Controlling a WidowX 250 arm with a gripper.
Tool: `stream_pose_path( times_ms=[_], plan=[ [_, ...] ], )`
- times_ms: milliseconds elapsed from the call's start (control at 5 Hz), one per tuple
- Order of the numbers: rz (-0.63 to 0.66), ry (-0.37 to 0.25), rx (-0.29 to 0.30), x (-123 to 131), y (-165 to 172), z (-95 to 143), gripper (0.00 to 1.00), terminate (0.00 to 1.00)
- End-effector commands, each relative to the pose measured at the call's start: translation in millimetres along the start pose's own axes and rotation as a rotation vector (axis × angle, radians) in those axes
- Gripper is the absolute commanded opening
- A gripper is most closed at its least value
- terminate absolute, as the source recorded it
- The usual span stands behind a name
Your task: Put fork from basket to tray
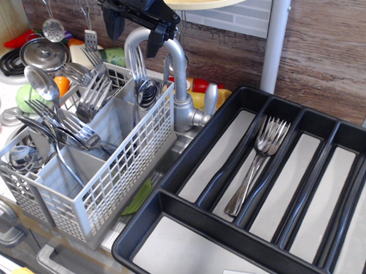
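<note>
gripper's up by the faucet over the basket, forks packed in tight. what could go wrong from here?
1. The forks stand crowded, tines up, beside spoons in the basket; the gripper could catch two pieces or the wrong one.
2. The faucet arches right beside the gripper, so a descent may clip it.
3. Forks in the tray already fill one slot; another dropped there may land askew.

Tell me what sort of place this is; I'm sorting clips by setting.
Probably a kitchen, perhaps a toy one. A metal tap stands behind a grey cutlery basket full of forks and spoons, a black cutlery tray sits beside it, and a stove ring shows at far left.
</note>
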State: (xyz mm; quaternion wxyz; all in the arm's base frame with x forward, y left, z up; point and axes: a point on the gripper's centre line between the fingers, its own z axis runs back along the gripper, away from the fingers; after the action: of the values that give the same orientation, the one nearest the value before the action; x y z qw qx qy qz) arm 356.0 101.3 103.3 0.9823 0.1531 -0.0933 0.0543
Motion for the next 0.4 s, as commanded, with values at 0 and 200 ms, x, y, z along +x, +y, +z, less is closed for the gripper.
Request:
stream_pose_path(
  times_ms=[0, 200],
  plan=[
    [0.000, 0.000, 0.000, 0, 0, 0, 1.00, 0.00],
    [-0.039, -0.032, 0.004, 15, 17, -12, 1.00, 0.00]
  ],
)
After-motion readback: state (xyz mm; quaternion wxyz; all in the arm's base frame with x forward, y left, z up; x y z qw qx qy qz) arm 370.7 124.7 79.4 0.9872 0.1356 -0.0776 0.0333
